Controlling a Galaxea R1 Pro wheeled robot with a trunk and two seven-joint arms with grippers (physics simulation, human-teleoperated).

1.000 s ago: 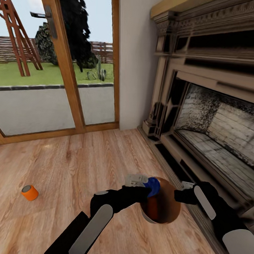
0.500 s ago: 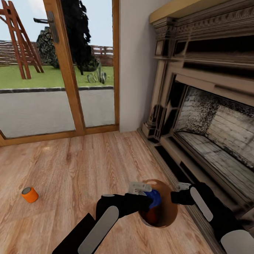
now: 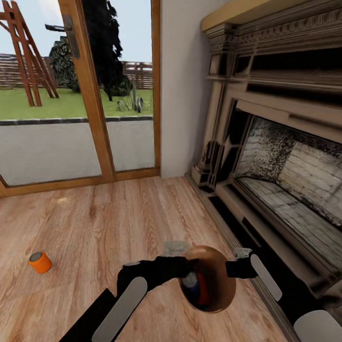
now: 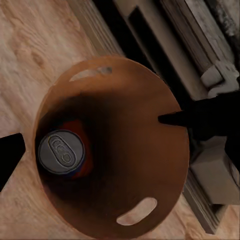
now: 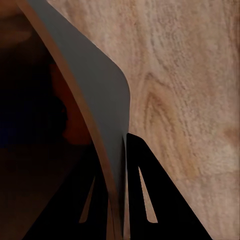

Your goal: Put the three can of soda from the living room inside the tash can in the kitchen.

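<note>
Nearest, held above the wood floor: the trash can, its wall pinched between the right gripper's fingers, one inside the brown interior and one on the grey outside, clamped tight at the rim. Right arm reaching in from the fireplace side, forearm roughly level, wrist turned toward the bin.

Just changed: the blue soda can, half a second ago gripped at the rim by the left gripper, now down inside the bin, grey top up, resting on or against a reddish soda can at the bottom. Seen from the left wrist, grey top of the blue soda can low in the bin with red peeking beside it. Left gripper now drawn back to just beside the rim on the window side, apparently empty; whether apart or together, cannot tell. Left arm bent at the elbow, forearm angled across toward the bin.

Meaning for the task, by judgement: two of three cans collected.

Farther off, well apart on the floor toward the glass doors: the orange soda can, standing upright, not yet picked up. Beyond, the ornate fireplace.
</note>
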